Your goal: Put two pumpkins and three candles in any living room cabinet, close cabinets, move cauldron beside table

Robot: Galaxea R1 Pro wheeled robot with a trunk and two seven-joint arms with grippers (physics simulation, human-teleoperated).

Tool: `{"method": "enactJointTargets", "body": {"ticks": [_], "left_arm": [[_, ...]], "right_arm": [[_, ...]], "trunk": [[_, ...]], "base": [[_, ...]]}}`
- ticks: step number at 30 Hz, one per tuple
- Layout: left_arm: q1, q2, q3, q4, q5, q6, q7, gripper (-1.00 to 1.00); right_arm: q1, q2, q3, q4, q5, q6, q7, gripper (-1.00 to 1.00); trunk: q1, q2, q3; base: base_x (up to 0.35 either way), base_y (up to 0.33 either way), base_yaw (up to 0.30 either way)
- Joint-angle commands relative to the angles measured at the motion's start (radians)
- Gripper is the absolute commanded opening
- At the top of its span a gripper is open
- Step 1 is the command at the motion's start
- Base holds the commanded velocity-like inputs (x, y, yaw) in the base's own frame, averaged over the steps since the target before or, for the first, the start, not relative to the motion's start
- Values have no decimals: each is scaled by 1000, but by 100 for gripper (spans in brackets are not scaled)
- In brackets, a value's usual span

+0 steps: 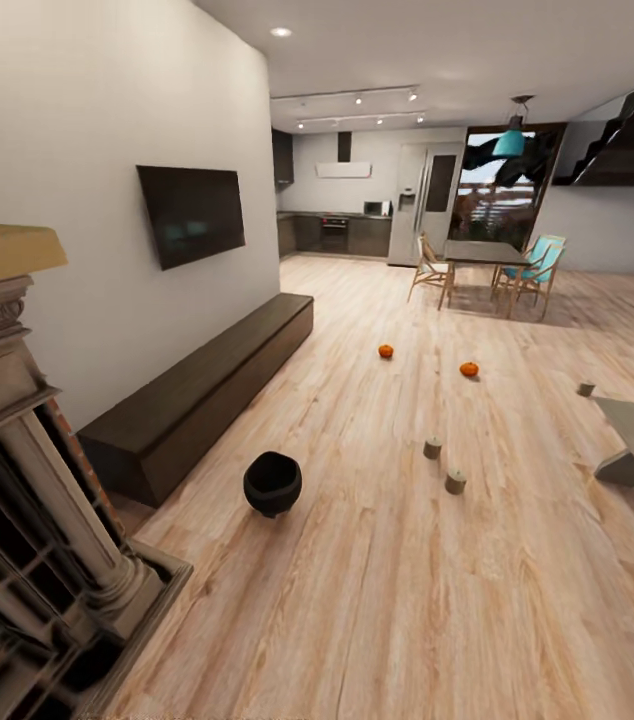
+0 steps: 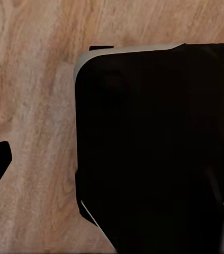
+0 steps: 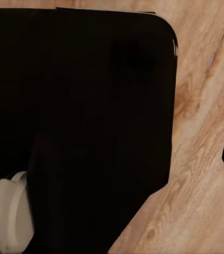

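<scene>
Wood-plank floor (image 1: pixel 377 560) holds pumpkins (image 1: pixel 386 351), candles (image 1: pixel 455 482) and cauldron (image 1: pixel 273 483); gripper states can't be told.

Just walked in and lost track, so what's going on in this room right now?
Nothing is being handled yet. The robot looks across the living room from beside the fireplace. Two pumpkins and three candles sit loose on the wood floor. The black cauldron stands on the floor near the long dark cabinet, which looks closed. Both wrist views look down at floor and the robot's dark body.
</scene>
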Motion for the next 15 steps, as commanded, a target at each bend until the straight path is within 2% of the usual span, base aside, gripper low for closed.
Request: {"method": "enactJointTargets", "body": {"ticks": [1, 11, 13, 15], "left_arm": [[0, 0, 0, -1, -1, -2, 1, 100], [0, 1, 3, -1, 2, -2, 0, 100], [0, -1, 4, -2, 3, -2, 0, 100], [0, 0, 4, -2, 3, -1, 0, 100]], "right_arm": [[-1, 0, 0, 3, 1, -6, -1, 100], [-1, -2, -1, 2, -3, -8, -2, 100], [-1, -3, -3, 2, -12, -10, -2, 100], [-1, 0, -4, 0, -39, -9, -2, 100]], "trunk": [[-4, 7, 2], [-4, 7, -8], [-4, 7, -10], [-4, 7, -12]], "base": [[0, 0, 244], [0, 0, 244], [0, 0, 244], [0, 0, 244]]}}
